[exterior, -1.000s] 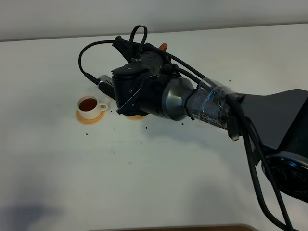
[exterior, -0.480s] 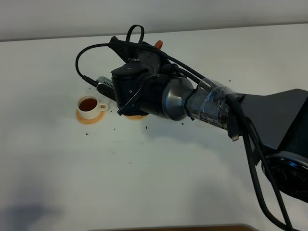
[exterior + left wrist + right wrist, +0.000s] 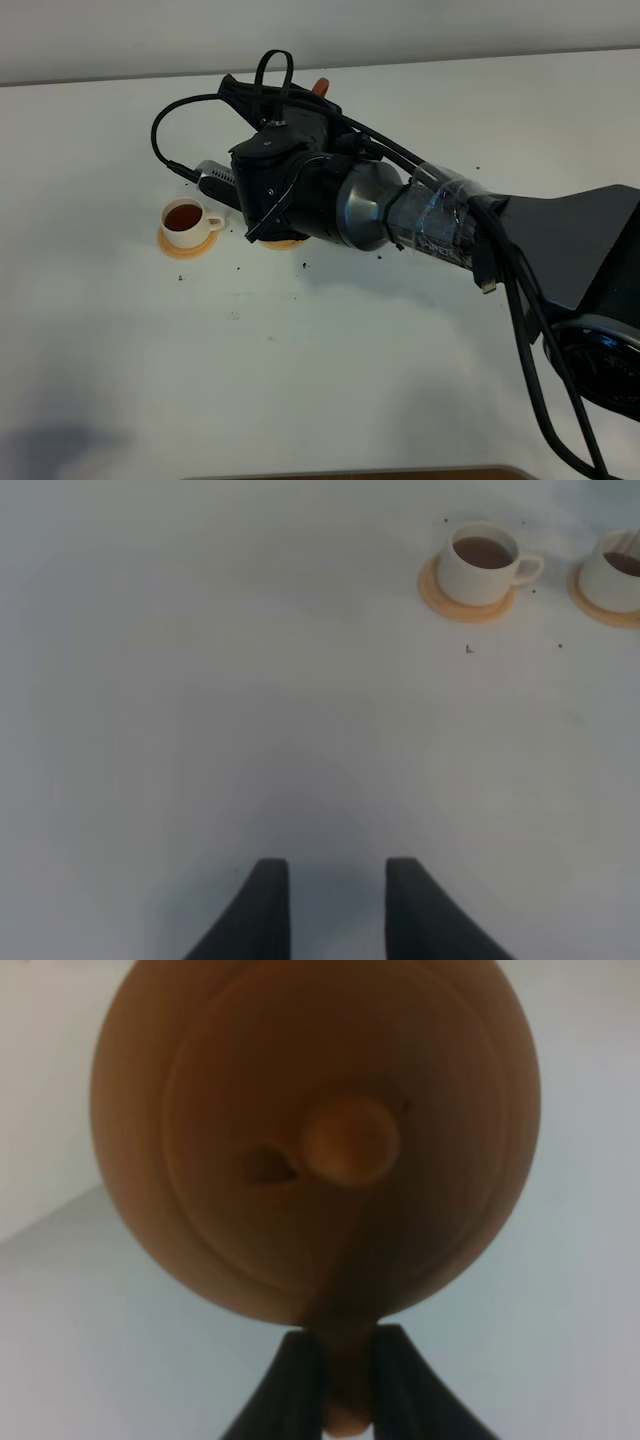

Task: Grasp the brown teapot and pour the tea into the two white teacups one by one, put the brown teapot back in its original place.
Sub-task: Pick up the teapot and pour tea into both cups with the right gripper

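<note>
1. The brown teapot (image 3: 315,1150) hangs in the air, off the table (image 3: 200,680), right in front of the right gripper (image 3: 345,1385). Its lid (image 3: 420,1080) and knob (image 3: 350,1140) face the right wrist camera.
2. Its handle runs crosswise between the fingers, with the body off to one side. The handle (image 3: 345,1405) is at the gripper end, and the spout end is out of sight.
3. In the high view the arm covers nearly the whole pot; only a small orange tip of the brown teapot (image 3: 320,85) shows beyond the gripper.
4. The right gripper is clenched on the handle, with a dark finger (image 3: 295,1390) pressed against each side.
5. One white teacup (image 3: 185,220), holding dark tea, sits on a coaster (image 3: 185,246) beside and below this gripper, apart from it.
6. The left gripper (image 3: 330,910) is released, its fingers apart with nothing between them, over bare table. Both cups stand well ahead of it, off to one side; the second teacup (image 3: 620,570) also holds tea.
</note>
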`<state>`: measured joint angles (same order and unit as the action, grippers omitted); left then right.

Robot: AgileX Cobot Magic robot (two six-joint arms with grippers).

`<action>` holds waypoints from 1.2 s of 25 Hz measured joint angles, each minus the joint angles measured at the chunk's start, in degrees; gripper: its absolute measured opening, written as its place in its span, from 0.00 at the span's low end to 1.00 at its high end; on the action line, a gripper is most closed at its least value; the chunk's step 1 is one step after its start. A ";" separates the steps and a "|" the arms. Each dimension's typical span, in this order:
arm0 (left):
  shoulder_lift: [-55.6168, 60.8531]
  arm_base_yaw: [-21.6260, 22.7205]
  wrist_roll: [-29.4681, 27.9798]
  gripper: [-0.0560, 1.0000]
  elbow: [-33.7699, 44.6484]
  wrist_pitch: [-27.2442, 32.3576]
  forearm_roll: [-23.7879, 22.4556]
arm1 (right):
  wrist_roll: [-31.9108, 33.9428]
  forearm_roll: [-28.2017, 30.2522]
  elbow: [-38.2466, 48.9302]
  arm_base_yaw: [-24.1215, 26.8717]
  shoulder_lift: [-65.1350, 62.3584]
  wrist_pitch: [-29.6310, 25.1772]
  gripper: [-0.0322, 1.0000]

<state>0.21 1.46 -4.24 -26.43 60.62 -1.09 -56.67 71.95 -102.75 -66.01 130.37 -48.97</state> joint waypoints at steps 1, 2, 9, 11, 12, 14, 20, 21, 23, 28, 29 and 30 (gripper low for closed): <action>0.00 0.00 0.00 0.31 0.00 0.00 0.00 | -0.13 0.00 0.00 0.00 0.00 0.05 0.16; 0.00 0.00 0.00 0.31 0.00 0.00 0.00 | -0.19 0.00 0.00 0.00 0.00 0.01 0.16; 0.00 0.00 0.00 0.31 0.00 0.00 0.00 | -0.87 0.13 0.00 0.00 0.00 0.06 0.16; 0.00 0.00 0.00 0.31 0.00 0.00 0.00 | -1.86 0.13 0.00 0.00 0.00 0.06 0.16; 0.00 0.00 0.00 0.31 0.00 0.00 0.00 | -2.10 0.13 0.00 0.00 0.00 0.06 0.16; 0.00 0.00 0.00 0.31 0.00 0.00 0.00 | -2.21 0.13 0.00 0.00 0.00 0.11 0.16; 0.00 0.00 0.00 0.31 0.00 0.00 0.00 | -2.88 0.19 0.00 0.00 0.00 0.11 0.16; 0.00 0.00 0.00 0.31 0.00 0.00 0.00 | -3.05 0.19 0.00 0.00 0.00 0.11 0.16; 0.00 0.00 0.00 0.31 0.00 0.00 0.00 | -3.32 0.19 0.00 0.00 0.00 0.24 0.16; 0.00 0.00 0.00 0.31 0.00 0.00 0.00 | -3.79 0.30 0.00 0.00 0.00 0.24 0.16; 0.00 0.00 0.00 0.31 0.00 0.00 0.00 | -3.79 0.41 0.00 0.00 0.00 0.24 0.16; 0.00 0.00 0.00 0.31 0.00 0.00 0.00 | -3.91 0.38 0.00 0.00 0.00 0.39 0.16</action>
<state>0.21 1.46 -4.24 -26.43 60.62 -1.09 -60.58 72.33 -102.75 -66.01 130.37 -48.58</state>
